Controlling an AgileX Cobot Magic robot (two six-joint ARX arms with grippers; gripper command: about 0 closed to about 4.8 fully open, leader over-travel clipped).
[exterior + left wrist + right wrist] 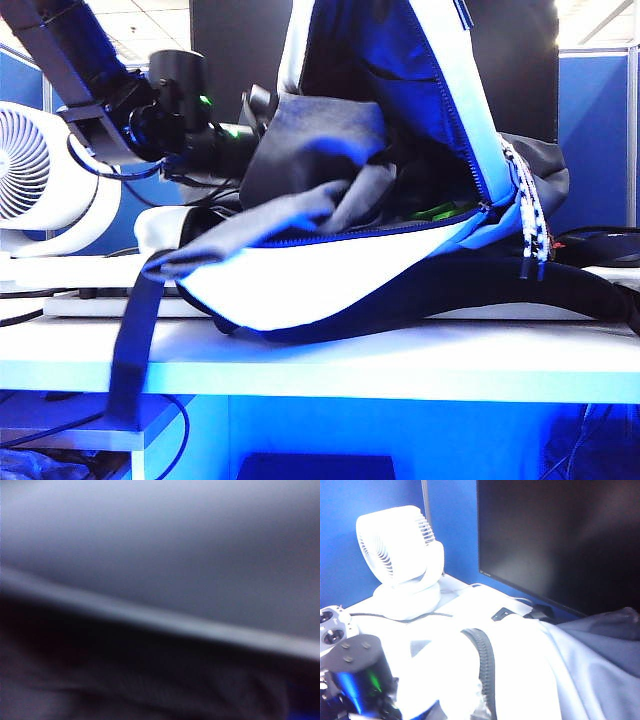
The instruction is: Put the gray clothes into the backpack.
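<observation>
The gray clothes point(320, 150) are being seen bunched in the mouth of the backpack point(330, 280), part tucked under the raised flap, part draped out over the front zip edge toward the exterior view's left. The backpack is lying on its side on the white table point(400, 365), flap propped up, dark lining showing, speckled cords point(530, 210) hanging at the right end, a black strap point(135, 340) trailing off the table edge at the left. The left gripper point(262, 105) is being pressed against the clothes from the left, w/ its tips buried in fabric; its wrist view is being filled by blurred gray cloth point(165, 545), so whether the claw is wide or narrow cannot be told. The right gripper is not being shown in any view; it is being read as closed, nothing seen in it. In the right wrist view a white fan point(402, 560) and a dark monitor point(560, 540) are being seen behind the backpack's white panel point(520, 645).
</observation>
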